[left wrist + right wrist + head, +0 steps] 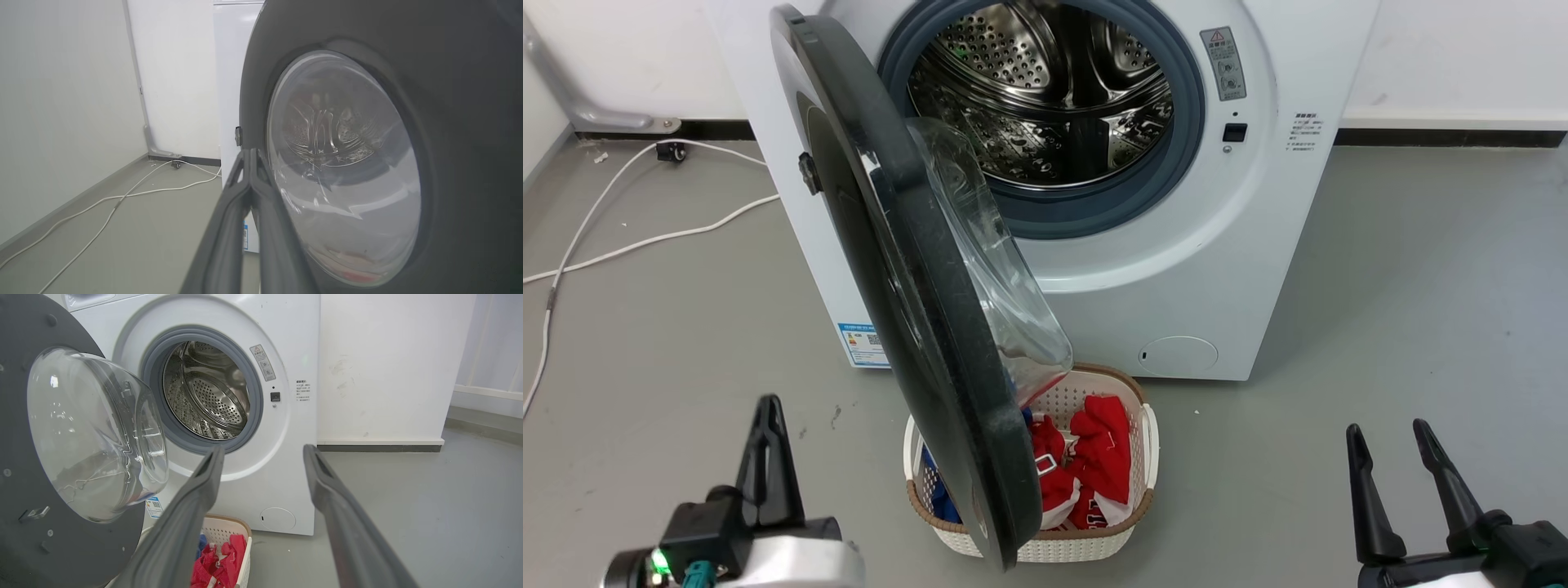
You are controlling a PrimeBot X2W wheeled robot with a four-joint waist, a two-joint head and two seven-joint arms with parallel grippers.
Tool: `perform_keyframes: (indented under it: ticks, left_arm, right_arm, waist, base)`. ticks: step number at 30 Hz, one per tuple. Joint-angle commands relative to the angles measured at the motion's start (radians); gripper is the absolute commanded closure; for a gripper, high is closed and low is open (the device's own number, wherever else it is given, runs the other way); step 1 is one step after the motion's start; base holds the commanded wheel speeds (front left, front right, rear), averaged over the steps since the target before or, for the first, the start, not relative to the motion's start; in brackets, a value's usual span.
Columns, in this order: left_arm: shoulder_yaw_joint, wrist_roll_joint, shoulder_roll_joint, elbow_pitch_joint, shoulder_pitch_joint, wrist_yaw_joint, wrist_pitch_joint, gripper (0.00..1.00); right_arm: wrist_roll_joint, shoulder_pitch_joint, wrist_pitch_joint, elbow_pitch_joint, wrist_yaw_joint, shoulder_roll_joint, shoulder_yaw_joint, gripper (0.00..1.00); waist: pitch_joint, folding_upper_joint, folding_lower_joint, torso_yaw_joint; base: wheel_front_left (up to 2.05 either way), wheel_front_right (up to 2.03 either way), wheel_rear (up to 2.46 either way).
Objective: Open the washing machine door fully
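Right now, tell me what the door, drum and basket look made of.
Door: dark rim, likely plastic, with a dull, dusty edge; clear bulging centre, glass or clear plastic, glinting. Drum: shiny perforated metal, probably stainless steel. Basket: white moulded plastic, weave-pattern holes, brown rim.

Place type: laundry corner of plain utility-style room; home or test space cannot be told.

Evidence:
- white front-load washing machine (pixel 1176 269) ahead of right gripper (pixel 1388 429), steel drum (pixel 1045 90) exposed
- white plastic laundry basket (pixel 1150 433) holding red clothes (pixel 1094 457), ahead, between right gripper and left gripper (pixel 768 425)
- grey floor (pixel 1421 286)
- blank white wall (pixel 380 367) with dark skirting (pixel 1445 137)
- loose white cable (pixel 645 241) on floor, beyond left gripper, outer side
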Motion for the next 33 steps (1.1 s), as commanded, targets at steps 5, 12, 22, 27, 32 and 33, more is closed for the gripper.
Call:
perform_keyframes:
  ticks: [5,12,22,27,32,33]
  left_arm:
    - [0.004,0.032,0.0,-0.084,-0.042,-0.011,-0.003,1.0]
    - [-0.03,0.083,0.0,-0.258,-0.125,-0.02,-0.003,1.0]
    - [-0.226,0.122,0.0,-0.391,-0.224,-0.056,-0.003,1.0]
    - [-0.356,0.108,0.0,-0.396,-0.246,-0.064,-0.003,1.0]
    - [-0.487,0.095,0.0,-0.37,-0.268,-0.068,-0.003,1.0]
    - [-0.51,0.093,0.0,-0.361,-0.27,-0.067,-0.002,1.0]
  right_arm:
    - [0.011,0.01,-0.002,-0.008,0.0,0.004,0.002,0.0]
    - [0.018,0.011,-0.002,-0.008,0.0,0.004,0.008,0.0]
    - [0.015,0.008,-0.002,-0.001,0.0,0.004,0.022,0.0]
    - [0.013,0.005,-0.002,0.001,0.0,0.004,0.025,0.0]
    - [0.011,0.002,-0.002,0.001,0.0,0.004,0.026,0.0]
    - [0.011,0.0,-0.002,0.001,0.0,0.004,0.028,0.0]
  waist:
    - [-0.003,0.0,0.0,-0.002]
    - [-0.005,0.0,0.0,-0.004]
    - [-0.005,0.0,0.0,-0.01]
    - [-0.005,0.0,0.0,-0.012]
    - [-0.002,0.0,0.0,-0.009]
    - [-0.002,0.0,0.0,-0.01]
  base:
    - [0.0,0.0,0.0]
    - [0.0,0.0,0.0]
    - [0.0,0.0,0.0]
    - [0.0,0.0,0.0]
    - [0.0,0.0,0.0]
    - [0.0,0.0,0.0]
